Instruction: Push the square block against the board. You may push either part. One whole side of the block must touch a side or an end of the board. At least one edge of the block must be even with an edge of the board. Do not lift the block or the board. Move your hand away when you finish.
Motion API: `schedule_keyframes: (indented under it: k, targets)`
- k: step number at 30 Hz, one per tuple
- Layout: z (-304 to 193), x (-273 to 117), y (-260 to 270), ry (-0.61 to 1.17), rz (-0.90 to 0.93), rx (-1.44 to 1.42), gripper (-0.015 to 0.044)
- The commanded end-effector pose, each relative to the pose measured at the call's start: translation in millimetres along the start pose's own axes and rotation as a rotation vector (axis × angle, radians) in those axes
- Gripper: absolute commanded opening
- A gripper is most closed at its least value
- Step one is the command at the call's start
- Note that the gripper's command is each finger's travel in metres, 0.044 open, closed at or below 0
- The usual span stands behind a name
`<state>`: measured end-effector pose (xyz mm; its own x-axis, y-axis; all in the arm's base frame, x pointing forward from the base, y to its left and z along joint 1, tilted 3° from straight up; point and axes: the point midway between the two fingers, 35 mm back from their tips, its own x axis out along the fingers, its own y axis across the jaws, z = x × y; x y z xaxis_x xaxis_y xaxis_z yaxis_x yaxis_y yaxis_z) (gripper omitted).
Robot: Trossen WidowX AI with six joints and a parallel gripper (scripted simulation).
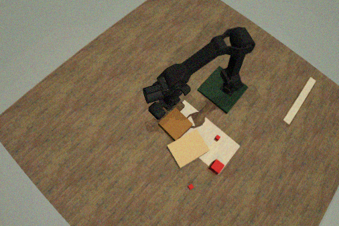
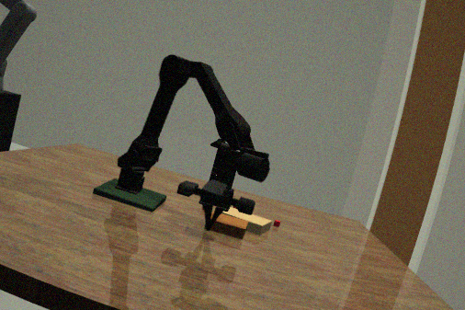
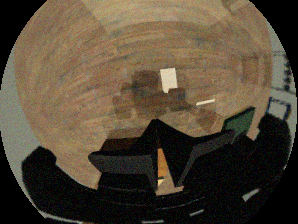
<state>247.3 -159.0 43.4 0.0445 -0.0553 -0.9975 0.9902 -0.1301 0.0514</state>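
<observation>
While the orange-brown block (image 1: pixel 175 124) (image 2: pixel 232 222) sits angled beside the pale board (image 1: pixel 188 148) (image 2: pixel 260 223) at lower centre, the empty gripper (image 2: pixel 209 228) (image 3: pixel 154 121), fingers together, appears positioned to push; squaring is required.

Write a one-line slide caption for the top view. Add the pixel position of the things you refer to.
A black arm reaches over an orange-brown block (image 1: pixel 175 123) (image 2: pixel 233 222) beside a pale yellow board (image 1: pixel 188 147) (image 2: pixel 260 223).

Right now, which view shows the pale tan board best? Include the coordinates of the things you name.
The top view: the pale tan board's (image 1: pixel 188 148) (image 2: pixel 257 221) whole upper face shows, unobstructed. The exterior view gives a low slant on it, partly behind the gripper (image 1: pixel 160 113) (image 2: pixel 208 228) (image 3: pixel 156 120). The wrist view shows at most a sliver between the fingers.
</observation>
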Motion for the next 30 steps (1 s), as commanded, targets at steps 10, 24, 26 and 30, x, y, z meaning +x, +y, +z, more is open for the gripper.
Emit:
schedule_keyframes:
  k: [10, 24, 26, 30]
  targets:
    - [-14.6, 0.6, 2.2, 0.000, 0.005, 0.006, 0.0000]
    - [-33.5, 0.6, 3.8, 0.002, 0.005, 0.006, 0.0000]
    - [-36.2, 0.6, 4.1, 0.002, 0.005, 0.006, 0.0000]
    - [-41.6, 0.6, 4.8, 0.003, 0.005, 0.006, 0.0000]
